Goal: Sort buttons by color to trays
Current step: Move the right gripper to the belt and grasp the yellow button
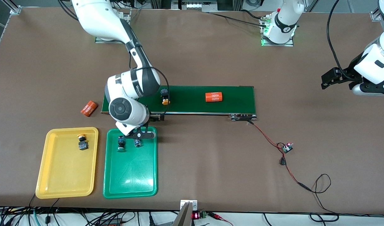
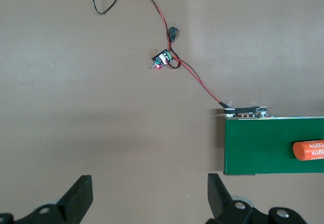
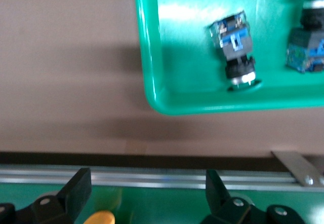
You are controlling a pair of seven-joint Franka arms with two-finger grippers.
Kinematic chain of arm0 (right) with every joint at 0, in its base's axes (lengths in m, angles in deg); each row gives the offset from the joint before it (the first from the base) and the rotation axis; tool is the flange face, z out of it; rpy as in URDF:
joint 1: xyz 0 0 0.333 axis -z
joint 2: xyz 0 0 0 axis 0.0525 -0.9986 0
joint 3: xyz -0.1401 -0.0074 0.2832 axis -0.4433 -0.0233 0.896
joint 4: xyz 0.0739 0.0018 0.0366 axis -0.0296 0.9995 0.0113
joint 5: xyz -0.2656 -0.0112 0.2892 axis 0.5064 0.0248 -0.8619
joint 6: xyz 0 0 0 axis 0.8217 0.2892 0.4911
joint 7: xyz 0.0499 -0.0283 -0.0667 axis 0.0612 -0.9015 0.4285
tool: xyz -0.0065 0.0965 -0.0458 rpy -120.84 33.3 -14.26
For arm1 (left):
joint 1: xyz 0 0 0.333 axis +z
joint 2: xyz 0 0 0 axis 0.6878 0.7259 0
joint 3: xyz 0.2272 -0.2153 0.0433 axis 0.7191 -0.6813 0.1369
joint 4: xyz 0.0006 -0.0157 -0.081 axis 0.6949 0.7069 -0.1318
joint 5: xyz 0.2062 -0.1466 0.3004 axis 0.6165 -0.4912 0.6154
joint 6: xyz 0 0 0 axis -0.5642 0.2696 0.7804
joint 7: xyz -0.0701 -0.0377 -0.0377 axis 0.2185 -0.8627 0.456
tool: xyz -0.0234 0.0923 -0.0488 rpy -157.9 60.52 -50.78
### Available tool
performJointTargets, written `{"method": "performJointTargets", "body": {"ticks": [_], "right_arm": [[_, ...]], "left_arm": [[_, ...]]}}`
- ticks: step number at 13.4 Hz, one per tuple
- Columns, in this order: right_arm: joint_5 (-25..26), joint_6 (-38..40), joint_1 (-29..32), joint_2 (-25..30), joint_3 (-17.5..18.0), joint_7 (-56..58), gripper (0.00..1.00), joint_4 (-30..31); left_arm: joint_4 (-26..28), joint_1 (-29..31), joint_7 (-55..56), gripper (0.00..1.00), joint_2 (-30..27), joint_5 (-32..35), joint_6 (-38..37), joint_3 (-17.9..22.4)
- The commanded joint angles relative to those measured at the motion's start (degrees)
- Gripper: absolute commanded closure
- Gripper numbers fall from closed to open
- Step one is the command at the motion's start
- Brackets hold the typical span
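The yellow tray [image 1: 63,172] and the green tray [image 1: 130,175] lie side by side, nearer to the front camera than the belt. One yellow button [image 1: 82,142] lies in the yellow tray. Two green buttons [image 1: 121,144] [image 1: 137,143] lie in the green tray's corner closest to the belt, the second partly under the right wrist. Another yellow button [image 1: 164,96] lies on the belt. My right gripper [image 3: 147,183] is open and empty over the belt's edge beside that corner, its yellow cap [image 3: 98,218] just showing. My left gripper [image 2: 149,186] waits open over bare table off the belt's end.
The dark-green belt [image 1: 192,100] carries an orange "4680" cylinder [image 1: 214,97]. A second cylinder [image 1: 88,108] lies on the table off the belt's right-arm end. A small circuit board [image 1: 287,147] with red and black wires trails from the belt's other end.
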Motion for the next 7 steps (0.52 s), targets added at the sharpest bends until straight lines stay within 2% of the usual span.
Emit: {"method": "performJointTargets", "body": {"ticks": [1,3,7], "right_arm": [[1.26,-5.01,-3.33,8.33,-0.87,-0.65,0.0,11.64],[2.5,-11.5,-7.28,11.24,-2.44,-1.79,0.0,18.93],[2.5,-22.14,-12.21,15.54,-3.15,-4.25,0.0,31.41]], "left_arm": [[-0.2,0.69,0.26,0.0,-0.52,-0.42,-0.26,-0.64],[-0.2,0.86,0.0,0.0,-0.52,0.64,-0.35,-0.56],[-0.38,0.86,-2.37,0.0,-0.52,0.82,-0.09,-0.56]]}}
